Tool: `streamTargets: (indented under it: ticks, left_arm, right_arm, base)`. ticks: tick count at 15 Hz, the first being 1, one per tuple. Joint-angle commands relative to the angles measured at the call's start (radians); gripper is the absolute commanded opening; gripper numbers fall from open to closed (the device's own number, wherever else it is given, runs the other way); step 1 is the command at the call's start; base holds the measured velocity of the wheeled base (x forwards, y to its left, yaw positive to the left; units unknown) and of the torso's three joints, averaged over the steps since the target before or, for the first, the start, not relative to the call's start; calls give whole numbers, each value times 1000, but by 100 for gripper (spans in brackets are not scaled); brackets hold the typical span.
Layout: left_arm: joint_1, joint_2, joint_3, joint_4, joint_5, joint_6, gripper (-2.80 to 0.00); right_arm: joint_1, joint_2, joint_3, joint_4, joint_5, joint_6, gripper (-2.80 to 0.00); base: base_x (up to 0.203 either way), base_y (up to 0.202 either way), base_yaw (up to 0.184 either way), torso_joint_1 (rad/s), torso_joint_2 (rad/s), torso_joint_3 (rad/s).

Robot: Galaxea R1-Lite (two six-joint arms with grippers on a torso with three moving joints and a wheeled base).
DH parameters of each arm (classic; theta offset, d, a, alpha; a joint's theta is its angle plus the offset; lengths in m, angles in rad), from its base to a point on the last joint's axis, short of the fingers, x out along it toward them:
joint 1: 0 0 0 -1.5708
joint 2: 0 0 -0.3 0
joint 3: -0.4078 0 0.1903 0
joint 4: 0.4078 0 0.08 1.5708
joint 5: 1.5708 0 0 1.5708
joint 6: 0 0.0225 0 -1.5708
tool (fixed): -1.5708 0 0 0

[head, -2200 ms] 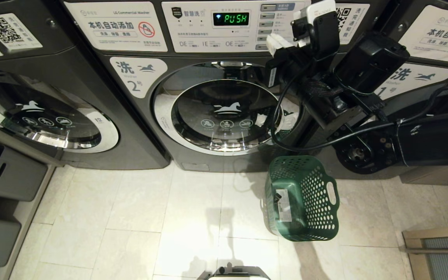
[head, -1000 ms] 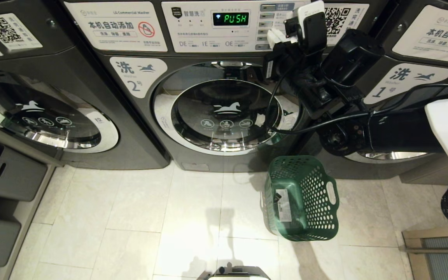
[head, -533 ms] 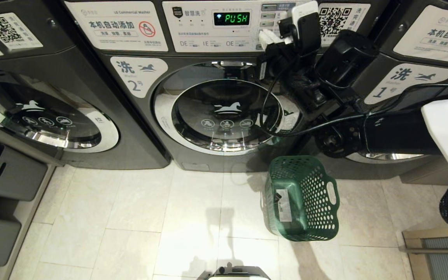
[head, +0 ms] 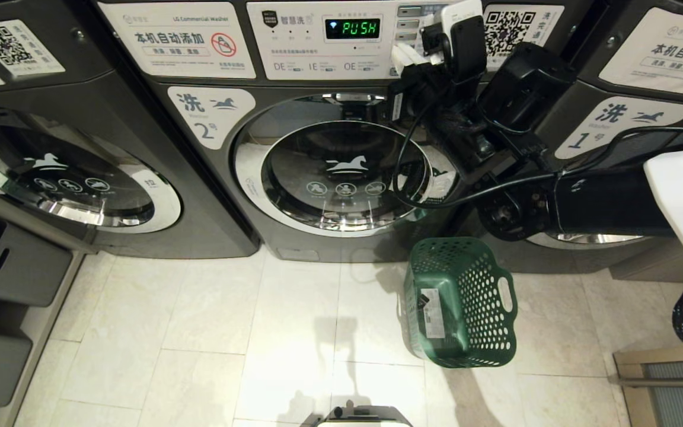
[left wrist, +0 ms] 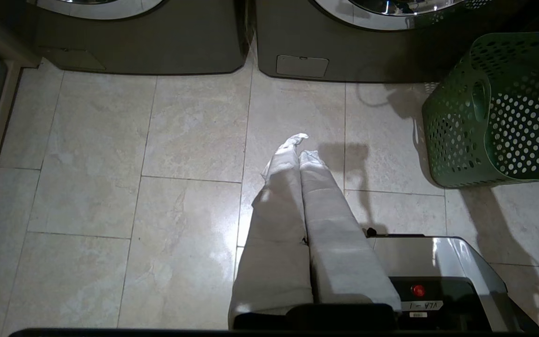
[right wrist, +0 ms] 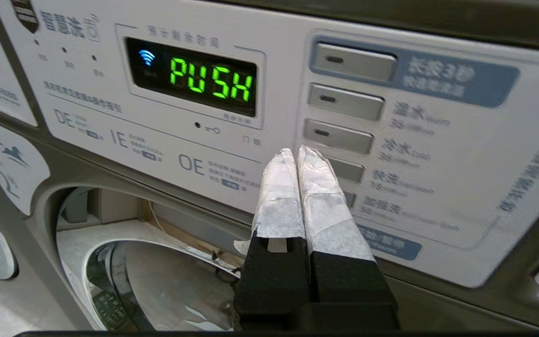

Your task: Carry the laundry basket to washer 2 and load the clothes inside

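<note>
I count three washers in my head camera: the middle one, washer 2 (head: 329,154), flanked by a left washer (head: 51,172) and a washer marked 1 (head: 620,130). There is one laundry basket (head: 466,302) and I have two arms.

My right arm (head: 602,204) reaches in from the right, elbow low and forearm angled up, with the right gripper (right wrist: 296,152) held right at washer 2's control panel (right wrist: 269,117), beside the column of five grey buttons (right wrist: 339,135); I cannot tell whether the tips touch. Its taped fingers (right wrist: 318,187) are pressed together with nothing between them. My left gripper (left wrist: 300,145) hangs over the tiled floor (left wrist: 180,164), pointing down, its fingers likewise clenched on nothing.

Washer 2 is dark grey, its round chrome-rimmed door shut, a white label showing a horse and a 2, and its display (head: 352,28) reading PUSH in green. The basket is green, perforated, standing upright on the floor just in front of washer 2's right corner, a white sticker on its base. No clothes show.
</note>
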Motion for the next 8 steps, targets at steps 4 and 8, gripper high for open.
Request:
streamTargets:
  ticks: [4,8]
  left_arm:
    - [0,-2,0,1,0,-1,-280]
    - [0,-2,0,1,0,0,-280]
  right_arm:
    - [-10,4,-8,-6,-5,-7,-280]
    - [-40,12,-8,-6,-4,-8,-280]
  base:
    - [0,0,0,0,0,0]
    - [0,0,0,0,0,0]
